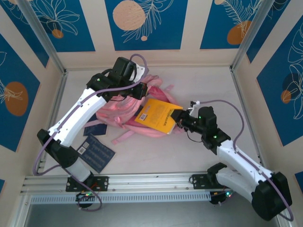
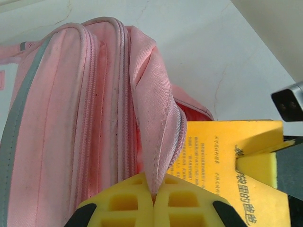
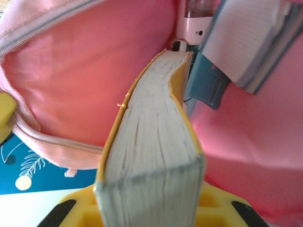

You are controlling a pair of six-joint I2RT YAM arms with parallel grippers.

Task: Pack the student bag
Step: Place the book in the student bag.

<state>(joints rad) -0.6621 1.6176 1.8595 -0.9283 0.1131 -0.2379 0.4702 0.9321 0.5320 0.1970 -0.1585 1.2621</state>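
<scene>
The student bag point(image 1: 118, 116) lies left of centre, toward the tabletop's far edge. The left pincer point(image 2: 154, 201) is clamped on its mouth lip, and the right pincer point(image 1: 179, 121) grips the yellow book point(image 1: 158, 116), partly inside. If the lip slips free, the opening could collapse and jam the book.

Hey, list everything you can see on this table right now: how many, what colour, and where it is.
Soft pink fabric backpack: one, pink with grey trim, lying mid-table.
Thick yellow paperback book: one, yellow, far end pushed into the backpack's mouth.
Teal-covered book with white pages: at least one, inside the backpack.
Flat dark blue booklets: two, it seems, on the table, left of and nearer than the backpack.
White table: one, white, under everything.
Left gripper: one, yellow fingers, shut on the backpack's opening edge.
Right gripper: one, yellow fingers, shut on the yellow book.
</scene>
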